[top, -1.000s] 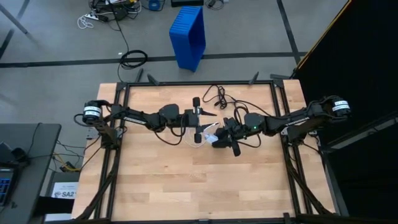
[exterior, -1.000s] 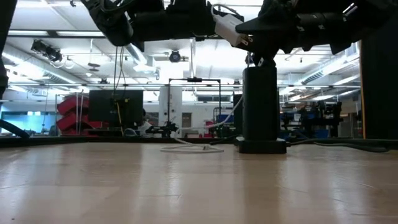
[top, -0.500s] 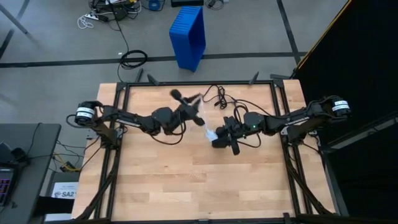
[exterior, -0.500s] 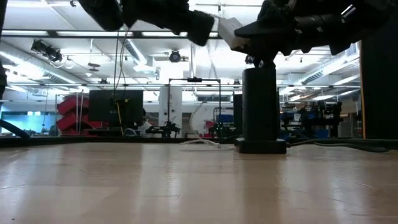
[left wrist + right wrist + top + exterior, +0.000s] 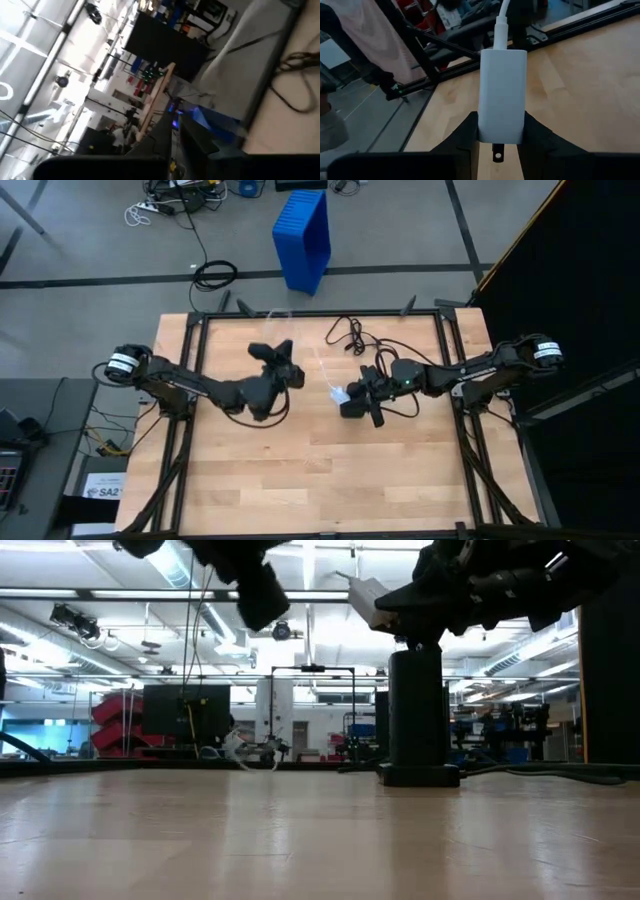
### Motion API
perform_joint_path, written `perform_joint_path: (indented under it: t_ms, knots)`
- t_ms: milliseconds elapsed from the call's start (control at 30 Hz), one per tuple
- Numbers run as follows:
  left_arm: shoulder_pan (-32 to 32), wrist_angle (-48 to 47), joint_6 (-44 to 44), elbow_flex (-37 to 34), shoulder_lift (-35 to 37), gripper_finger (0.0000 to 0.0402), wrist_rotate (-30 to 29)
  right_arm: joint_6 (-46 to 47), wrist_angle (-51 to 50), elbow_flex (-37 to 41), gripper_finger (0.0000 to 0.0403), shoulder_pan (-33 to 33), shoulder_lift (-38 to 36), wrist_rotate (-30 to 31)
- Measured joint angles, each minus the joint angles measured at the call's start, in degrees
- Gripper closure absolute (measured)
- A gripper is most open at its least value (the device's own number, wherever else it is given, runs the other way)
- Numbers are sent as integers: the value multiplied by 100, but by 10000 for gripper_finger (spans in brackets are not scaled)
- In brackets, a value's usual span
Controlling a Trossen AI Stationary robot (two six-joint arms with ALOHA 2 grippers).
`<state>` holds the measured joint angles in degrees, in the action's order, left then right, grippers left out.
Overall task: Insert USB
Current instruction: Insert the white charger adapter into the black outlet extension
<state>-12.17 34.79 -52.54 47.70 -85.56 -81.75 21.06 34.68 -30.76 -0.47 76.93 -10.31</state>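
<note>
A white charger block [image 5: 502, 95] sits in my shut right gripper [image 5: 345, 400] near the table's middle, raised above the wood [image 5: 368, 590]. The USB's white plug [image 5: 501, 17] sticks into the block's free end. Its thin white cable [image 5: 320, 363] trails off toward the far left. A small white loop [image 5: 250, 755] swings in the air far back. My left gripper [image 5: 276, 347] is nearly shut and raised, left of the block and apart from it [image 5: 260, 595]. My right gripper pinches the white charger block by its rear end [image 5: 502, 131], with one finger [image 5: 470, 131] on each narrow side. The fingers come roughly level from the table's right side and lie along the block. The block is lifted clear, with its plug end pointing toward the left arm.
A thin black cord [image 5: 350, 335] lies tangled near the far edge. A dark upright post [image 5: 418, 710] stands on the table below the right arm in the low view. A black metal frame [image 5: 320, 313] rims the table. A blue bin [image 5: 303, 238] stands on the floor beyond.
My left gripper drew back from the charger block toward the table's left and far side, turning as it went. The white cable's loop swung up through the air toward the far left. My right gripper kept still with the block.
</note>
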Motion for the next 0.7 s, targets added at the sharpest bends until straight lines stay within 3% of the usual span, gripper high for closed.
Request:
perform_joint_path:
  t_ms: [200,267,333,467,700]
  knots:
    - [-225,-1446,2720,-581,-2,384,307,-26,-171,0,336,-133,-2,94]
    - [-271,-1672,3515,-725,0,384,869,-33,-218,-6,336,-150,-5,119]
    - [-286,-1716,4050,-835,0,384,1794,-33,-271,-11,336,-155,-13,127]
    - [-289,-1251,3998,-917,-2,384,3565,-31,-398,-26,336,-164,-24,132]
    - [-310,-342,2486,-847,-5,345,4620,-26,-434,-28,336,-165,-26,129]
